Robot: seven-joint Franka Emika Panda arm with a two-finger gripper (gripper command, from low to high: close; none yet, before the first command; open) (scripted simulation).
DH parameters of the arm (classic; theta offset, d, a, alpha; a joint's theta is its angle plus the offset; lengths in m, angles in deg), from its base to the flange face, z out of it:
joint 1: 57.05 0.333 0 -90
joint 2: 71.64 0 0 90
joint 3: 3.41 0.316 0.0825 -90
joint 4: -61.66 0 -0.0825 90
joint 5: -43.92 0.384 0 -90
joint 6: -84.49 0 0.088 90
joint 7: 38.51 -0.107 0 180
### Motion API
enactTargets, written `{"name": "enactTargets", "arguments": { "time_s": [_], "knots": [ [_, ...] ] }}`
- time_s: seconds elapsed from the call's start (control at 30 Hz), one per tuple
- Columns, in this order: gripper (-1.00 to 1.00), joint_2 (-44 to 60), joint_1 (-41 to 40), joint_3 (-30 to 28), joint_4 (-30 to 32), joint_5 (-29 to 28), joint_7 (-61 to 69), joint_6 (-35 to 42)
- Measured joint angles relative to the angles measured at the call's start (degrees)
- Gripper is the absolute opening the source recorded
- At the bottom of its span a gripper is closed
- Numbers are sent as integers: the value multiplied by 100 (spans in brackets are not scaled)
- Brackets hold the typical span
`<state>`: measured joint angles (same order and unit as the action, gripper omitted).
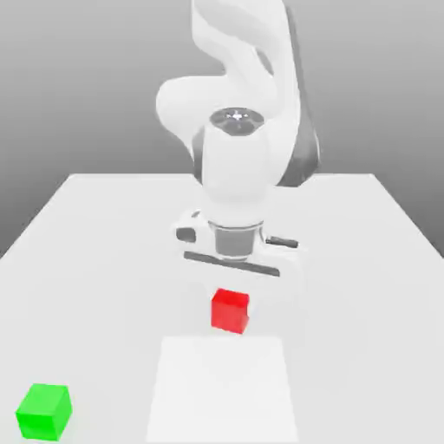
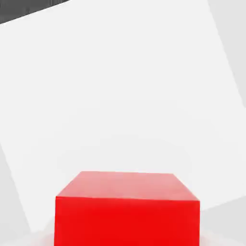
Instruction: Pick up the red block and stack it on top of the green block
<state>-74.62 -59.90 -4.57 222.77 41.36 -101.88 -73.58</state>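
End effector [image 1: 232, 314] is clenched on the red block [image 2: 127, 222], which sits between its fingers near the middle of the counter [image 1: 355, 269]. The underside of the red block is clear of the counter. Primary hazard: slip. If the pads bear on too little of the side faces, the block may rotate or drop when lifted or when the arm accelerates; a slow, vertical lift should reduce this risk. Beyond the block lies the pale square patch [image 1: 222, 390] on the counter, toward the exterior view's bottom edge. Insufficient lift before sideways travel could drag the block along the counter and shift it in the grip. The green block [image 1: 42, 414] stands well apart, toward the exterior view's lower left corner. Approach at too low a height could strike the green block and displace it from the target position. The two blocks also appear to differ in heading; if the wrist is not turned to suit, the faces would meet askew and bearing area would be reduced. Release off centre may cause the red block to topple. Release too high may cause it to bounce; pressing too low may push the green block aside. Opening unevenly, or withdrawing before both pads are free, could pull the stack over.
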Motion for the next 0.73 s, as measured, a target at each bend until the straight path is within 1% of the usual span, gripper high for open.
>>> {"name": "enactTargets", "arguments": {
  "time_s": [0.2,0.47,0.6,0.63,0.73],
  "knots": [
    [-100,609,-770,-281,-1120,34,1175,517],
    [-100,1441,-1662,-544,-2606,468,3019,1174],
    [-100,2173,-1828,-491,-2808,679,3345,649],
    [100,2333,-1852,-467,-2821,714,3375,503],
    [100,2333,-1852,-467,-2821,714,3375,503]
  ]
}}
